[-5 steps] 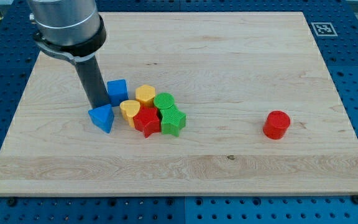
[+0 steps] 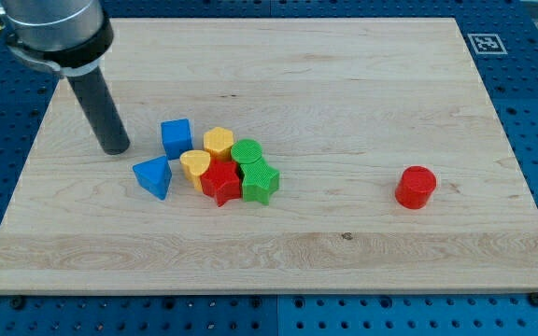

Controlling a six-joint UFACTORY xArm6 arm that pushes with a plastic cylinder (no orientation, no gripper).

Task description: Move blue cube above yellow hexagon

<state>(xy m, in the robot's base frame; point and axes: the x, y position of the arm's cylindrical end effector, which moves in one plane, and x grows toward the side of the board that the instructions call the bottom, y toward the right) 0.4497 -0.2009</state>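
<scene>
The blue cube (image 2: pixel 176 138) sits on the wooden board, just left of the yellow hexagon (image 2: pixel 218 143) and a little higher in the view. My tip (image 2: pixel 116 148) rests on the board to the left of the blue cube, with a clear gap between them. It is also above and left of the blue triangular block (image 2: pixel 153 176). The yellow hexagon is at the top left of a tight cluster of blocks.
The cluster also holds a yellow heart (image 2: pixel 194 166), a red star (image 2: pixel 220 182), a green cylinder (image 2: pixel 247 152) and a green star-shaped block (image 2: pixel 260 180). A red cylinder (image 2: pixel 416 187) stands alone at the view's right. A marker tag (image 2: pixel 485 43) is at the board's top right corner.
My tip has moved left, away from the blue cube and the blue triangular block. No block has visibly moved.
</scene>
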